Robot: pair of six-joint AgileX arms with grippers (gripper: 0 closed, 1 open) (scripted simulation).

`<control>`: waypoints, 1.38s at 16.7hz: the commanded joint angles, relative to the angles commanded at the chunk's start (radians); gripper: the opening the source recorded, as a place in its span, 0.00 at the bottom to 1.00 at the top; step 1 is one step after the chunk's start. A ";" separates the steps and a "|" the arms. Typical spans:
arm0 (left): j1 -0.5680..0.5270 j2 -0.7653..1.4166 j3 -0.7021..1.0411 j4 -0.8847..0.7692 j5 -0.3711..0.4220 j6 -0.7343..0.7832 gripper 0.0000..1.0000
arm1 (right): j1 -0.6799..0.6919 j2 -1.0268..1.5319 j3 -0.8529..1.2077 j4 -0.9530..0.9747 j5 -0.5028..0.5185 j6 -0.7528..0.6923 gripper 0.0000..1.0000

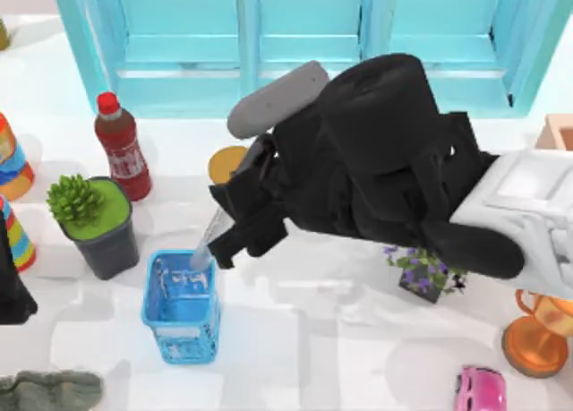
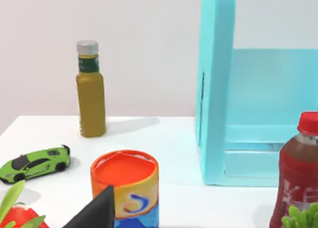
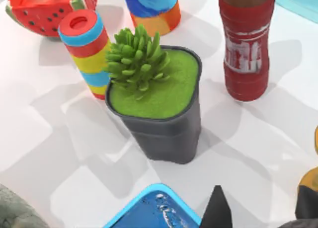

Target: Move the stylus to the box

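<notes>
Hanging over the blue mesh basket [image 1: 183, 308] at the surface's [image 1: 304, 357] 7 o'clock, my right pincer [image 1: 235, 232] pinches the stylus [image 1: 208, 241], a slim silvery stick slanting tip-down toward the basket's rim. That pose looks like a carry, not a release, since the box [image 1: 557, 130], a tan thick-walled corner, sits at 3 o'clock. The left arm [image 1: 13, 286] idles at 9 o'clock; whether its pincer is spread I cannot tell.

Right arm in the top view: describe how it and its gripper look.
The right arm has a glossy white shell nearer its base, then bulky matte black rounded housings and one grey capsule-shaped segment. Its right gripper is black and angular.
</notes>
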 joint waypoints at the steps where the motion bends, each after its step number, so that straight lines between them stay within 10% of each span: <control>1: 0.000 0.000 0.000 0.000 0.000 0.000 1.00 | -0.020 -0.061 -0.005 -0.050 -0.013 -0.008 0.00; 14: 0.000 0.000 0.000 0.000 0.000 0.000 1.00 | -0.157 -0.210 -0.028 -0.216 -0.094 -0.089 0.00; 23: 0.000 0.000 0.000 0.000 0.000 0.000 1.00 | -0.652 -0.298 0.050 -0.532 -0.191 -0.393 0.00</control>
